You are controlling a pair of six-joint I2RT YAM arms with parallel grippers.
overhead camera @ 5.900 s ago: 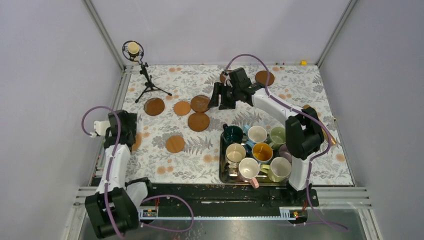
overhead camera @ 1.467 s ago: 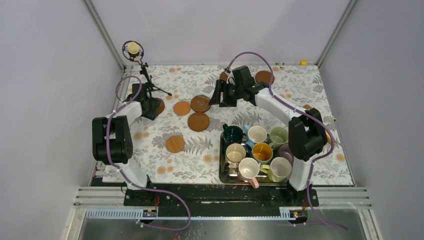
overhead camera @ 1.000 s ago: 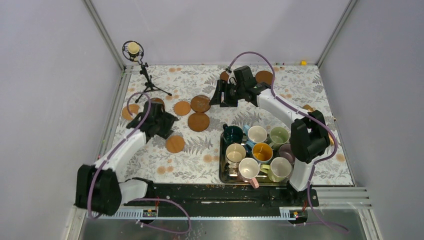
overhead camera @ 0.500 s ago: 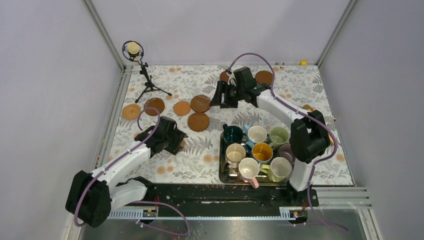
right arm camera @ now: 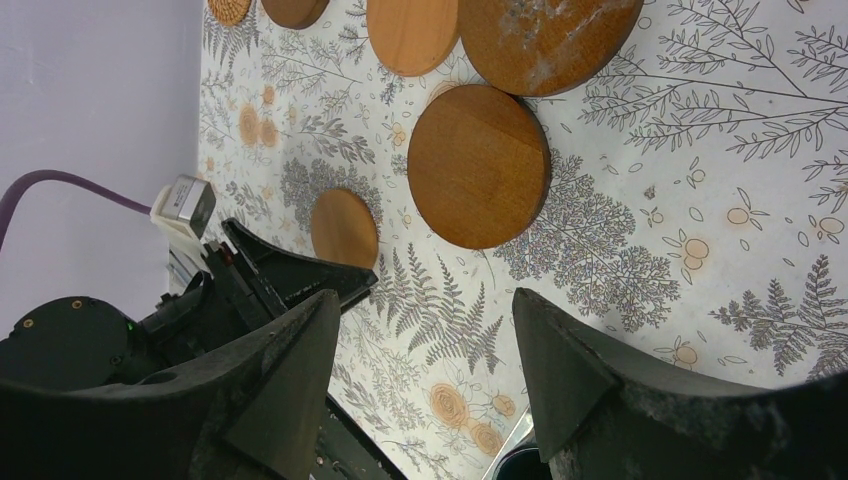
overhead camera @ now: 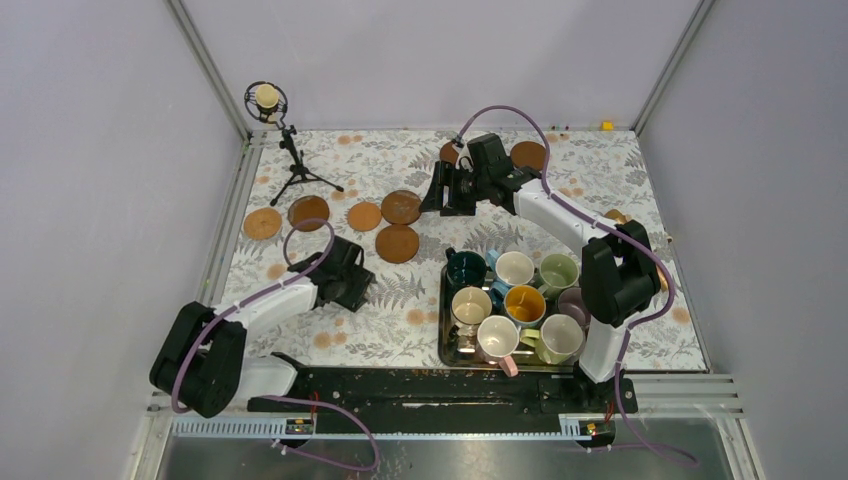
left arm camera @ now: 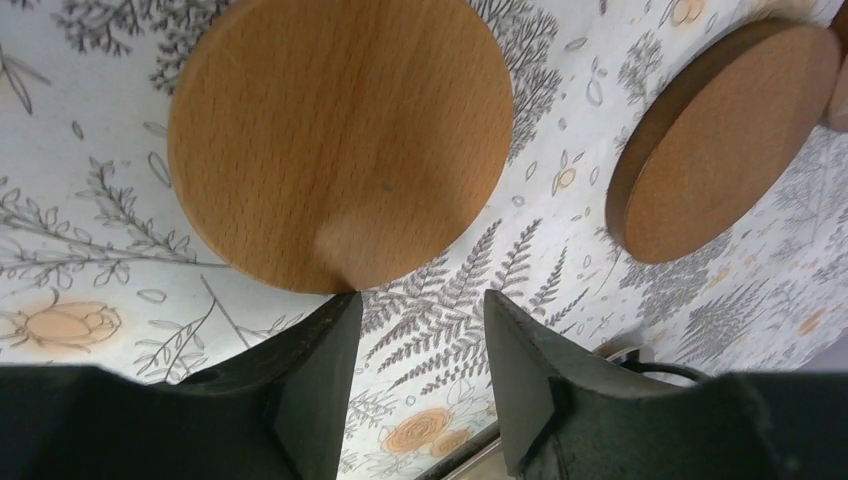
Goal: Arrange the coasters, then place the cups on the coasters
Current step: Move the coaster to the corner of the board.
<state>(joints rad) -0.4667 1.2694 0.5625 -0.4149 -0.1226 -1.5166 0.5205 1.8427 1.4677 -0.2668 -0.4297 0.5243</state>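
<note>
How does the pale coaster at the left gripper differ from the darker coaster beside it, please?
The pale coaster is light tan with visible grain; the darker coaster is reddish brown. The pale one sits just ahead of the left gripper; the darker lies clear of it. Both are flat round discs.

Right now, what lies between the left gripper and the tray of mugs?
Only bare flowered tablecloth. In the top view nothing rests on the stretch from the left gripper across to the tray.
</note>
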